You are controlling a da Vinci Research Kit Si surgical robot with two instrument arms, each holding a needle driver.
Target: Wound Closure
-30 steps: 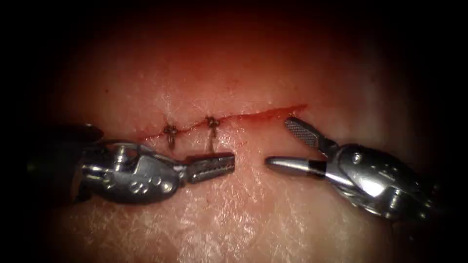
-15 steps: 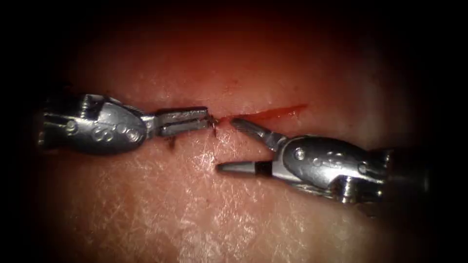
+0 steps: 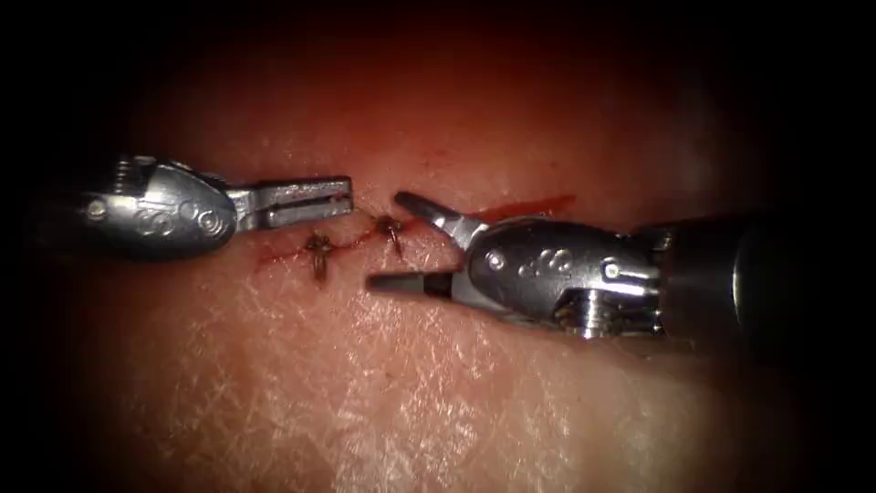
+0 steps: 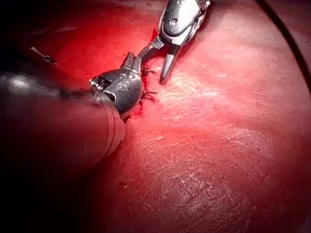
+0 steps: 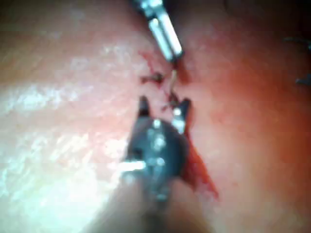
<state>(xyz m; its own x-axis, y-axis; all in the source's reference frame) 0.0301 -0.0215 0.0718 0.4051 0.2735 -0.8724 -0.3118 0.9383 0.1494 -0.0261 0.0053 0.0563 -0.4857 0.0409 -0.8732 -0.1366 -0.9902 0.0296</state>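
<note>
The left arm's tool lies level above the sewn stretch of the cut. Its jaws are nearly together, with only a thin slit between them. A fine thread runs from its tip down toward the nearer knot; whether the jaws actually pinch that thread, I cannot tell. In the right wrist view the same tool points down at the stitches, and a pale strand hangs just below its tip.

The right arm's tool stands with its jaws spread wide and nothing between them. One jaw reaches up to the cut line, just beside the second stitch. The other jaw lies flat on the tissue on the near side of the cut. The second stitch sits between the two tips. The first stitch is under the left tool's jaws, a little apart from them.

Beyond the right tool's wrist the cut stays unsewn, with red fluid along it. In the left wrist view the right tool straddles the dark knot of the second stitch, close to the left tool's own jaw tips.

I can make out no needle here.
</note>
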